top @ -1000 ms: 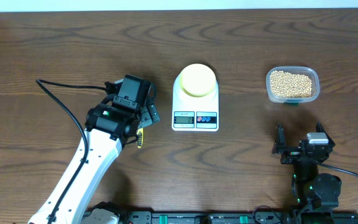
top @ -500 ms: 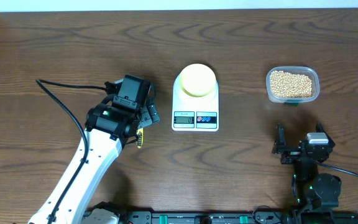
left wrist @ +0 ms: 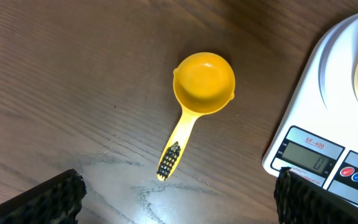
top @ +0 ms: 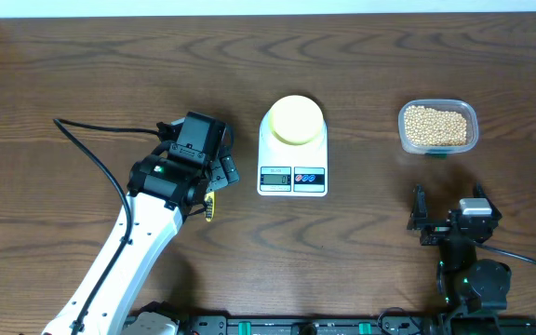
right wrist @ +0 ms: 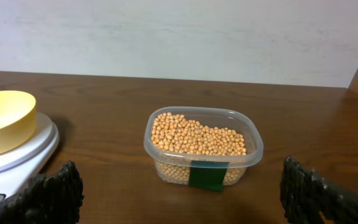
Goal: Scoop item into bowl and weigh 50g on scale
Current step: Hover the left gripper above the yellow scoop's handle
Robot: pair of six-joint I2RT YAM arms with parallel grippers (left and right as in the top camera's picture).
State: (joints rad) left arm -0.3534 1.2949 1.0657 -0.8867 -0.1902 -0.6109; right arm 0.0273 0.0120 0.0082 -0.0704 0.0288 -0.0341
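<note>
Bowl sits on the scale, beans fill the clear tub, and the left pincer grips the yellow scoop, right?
No: the left wrist view shows the scoop lying free on the table, the left pincer open over it. The rest holds.

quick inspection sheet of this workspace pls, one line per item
surface: dark wood table, no spills seen
job's things: bowl looks empty, on scale; beans in clear tub right of scale; yellow scoop empty, lying left of scale
clutter: nothing seen
grippers: left gripper open over scoop, holding nothing; right gripper open, facing tub, holding nothing
cables: black cable loops off left arm across table; second cable off right arm
surroundings: white wall behind table
</note>
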